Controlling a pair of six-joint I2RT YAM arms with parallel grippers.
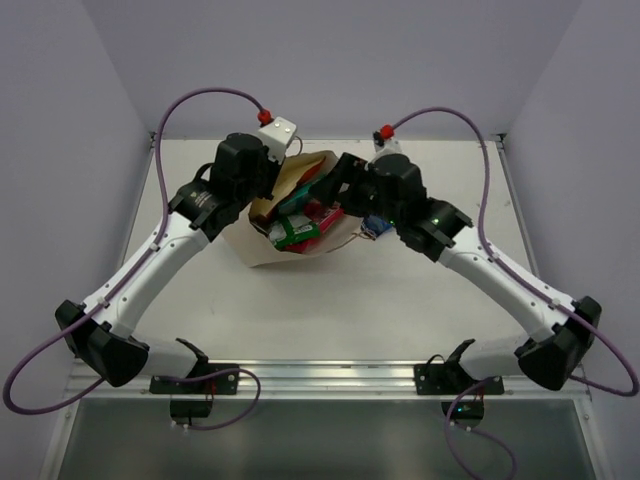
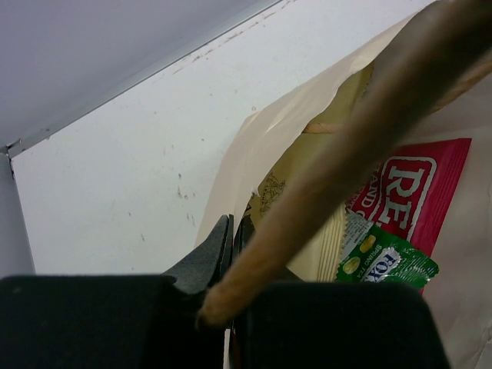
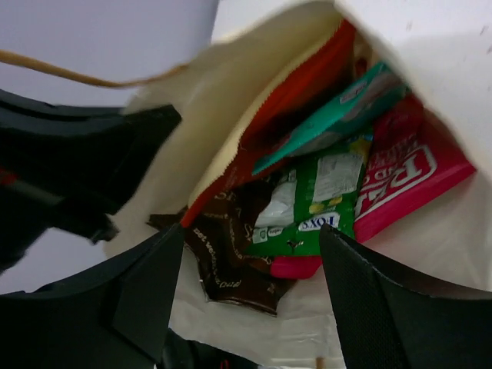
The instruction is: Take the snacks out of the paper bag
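Our left gripper [image 2: 233, 228] is closed on the rim of the paper bag [image 1: 262, 250], which lies on the table [image 1: 350, 300] between our arms. Our right gripper [image 3: 252, 234] holds its jaws wide apart at the bag's mouth, with the snacks [image 3: 315, 204] inside.

A pale off-white tabletop [image 1: 330, 310] fills the middle of the overhead view, boxed in by plain lavender-grey walls: a back wall [image 1: 330, 60] at 12 o'clock, a left wall [image 1: 55, 150] at 9 and a right wall [image 1: 595, 140] at 3. A silver metal rail [image 1: 320, 378] runs along the 6 o'clock edge, with a dark glossy panel [image 1: 320, 440] below it. The light is soft and even. Close up, faint dark scuffs [image 2: 181, 188] speckle the surface near the wall seam.
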